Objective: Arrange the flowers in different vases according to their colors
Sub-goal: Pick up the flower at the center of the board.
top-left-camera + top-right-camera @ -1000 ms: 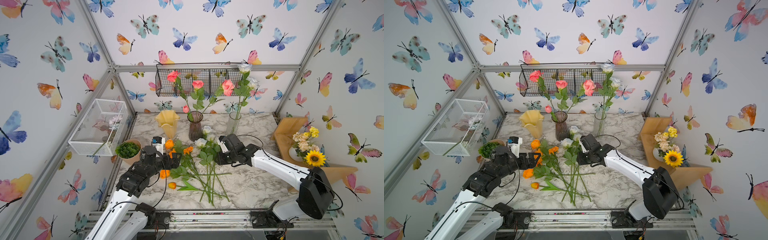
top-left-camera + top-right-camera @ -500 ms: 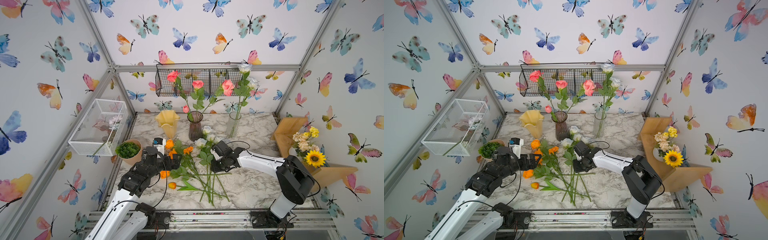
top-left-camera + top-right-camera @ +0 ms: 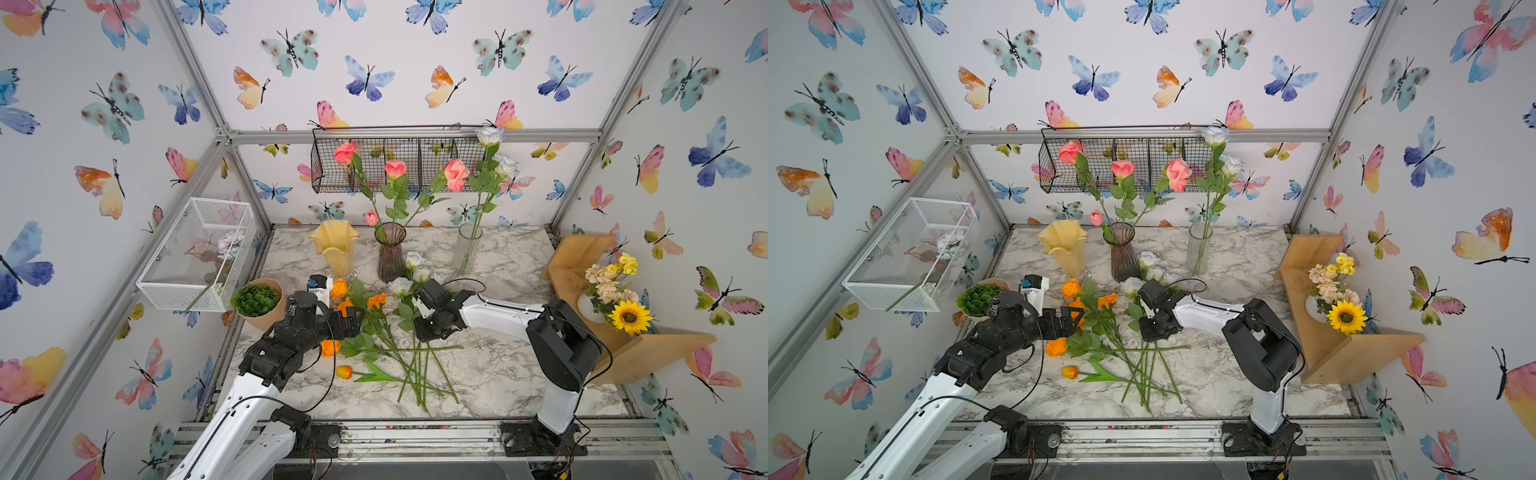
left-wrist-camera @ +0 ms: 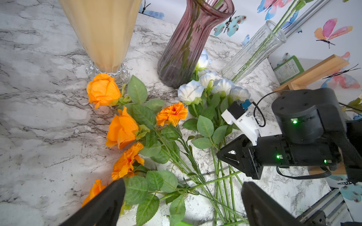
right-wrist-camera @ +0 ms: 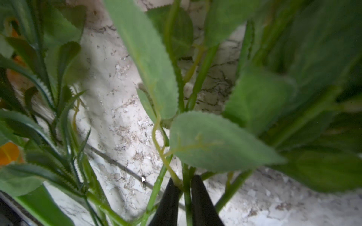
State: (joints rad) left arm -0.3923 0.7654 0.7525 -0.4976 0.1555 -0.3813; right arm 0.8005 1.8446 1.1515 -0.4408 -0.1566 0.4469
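Right wrist view is showing the right claw (image 5: 184,179) pinching a thin green stem (image 5: 187,197) between its nearly closed fingers (image 5: 168,201), low over the marble worktop (image 5: 117,117) among blurred leaves. In both top views this claw is reaching into the heap of loose flowers lying in front of the purple vase (image 3: 390,257). Which bloom the stem belongs to cannot be told, though it is running among the stems of the loose white roses (image 3: 401,286), whose heads are resting just in front of that vase's foot. Orange flowers (image 3: 377,300) are lying to the front-left of the purple vase, their stems crossing the white ones, and an orange tulip (image 3: 344,372) is lying farther in front, apart from the other heads. The left claw (image 4: 183,183) is hovering over the orange flowers' leaves, jaws spread wide and gripping nothing. Pink flowers (image 3: 395,168) are standing in the purple vase. A yellow vase (image 3: 336,249) is standing just left of it, and a clear vase (image 3: 467,249) to its right is holding tall white roses (image 3: 490,135).
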